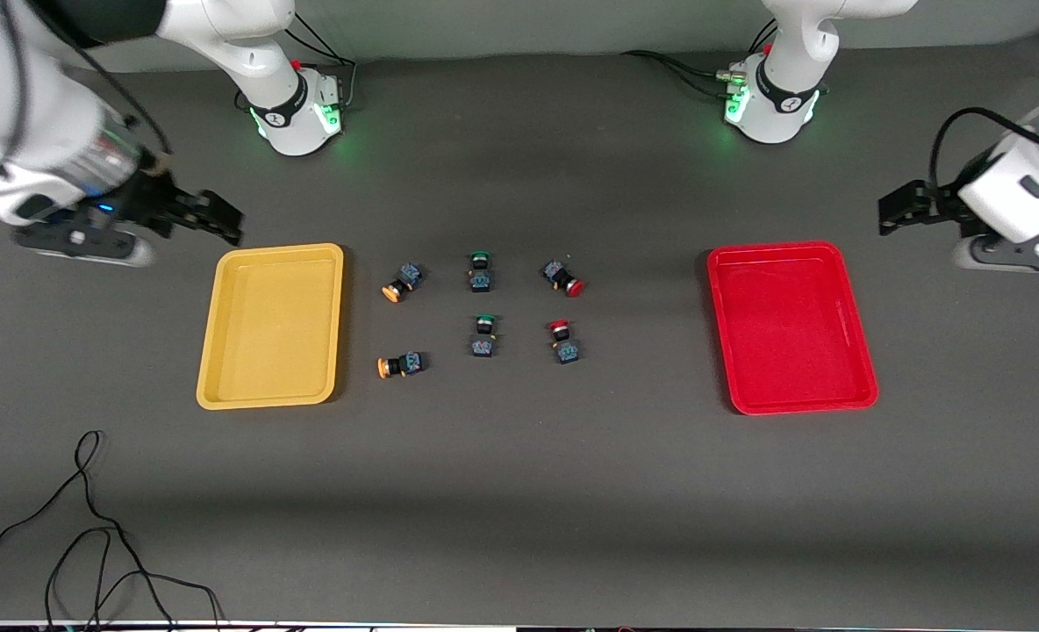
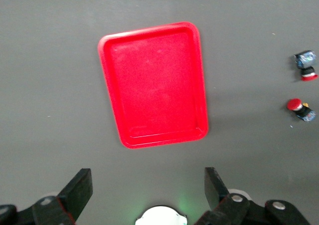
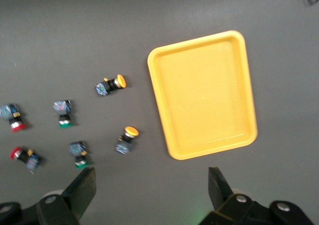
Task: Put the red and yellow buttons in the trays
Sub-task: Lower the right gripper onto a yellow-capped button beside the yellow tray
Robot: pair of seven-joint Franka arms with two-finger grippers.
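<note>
The empty yellow tray (image 1: 269, 326) (image 3: 202, 93) lies toward the right arm's end and the empty red tray (image 1: 791, 326) (image 2: 154, 85) toward the left arm's. Between them lie two yellow-capped buttons (image 1: 401, 283) (image 1: 401, 364) (image 3: 112, 85) (image 3: 127, 139) and two red-capped buttons (image 1: 563, 278) (image 1: 563, 341) (image 2: 306, 66) (image 2: 300, 109). My right gripper (image 1: 212, 215) (image 3: 152, 187) is open and empty, over the table by the yellow tray's corner. My left gripper (image 1: 901, 211) (image 2: 148, 190) is open and empty, over the table beside the red tray.
Two green-capped switches (image 1: 480, 272) (image 1: 483, 335) lie between the yellow and red buttons. The arm bases (image 1: 296, 110) (image 1: 770, 105) stand farthest from the front camera. A black cable (image 1: 89, 527) lies nearest the front camera at the right arm's end.
</note>
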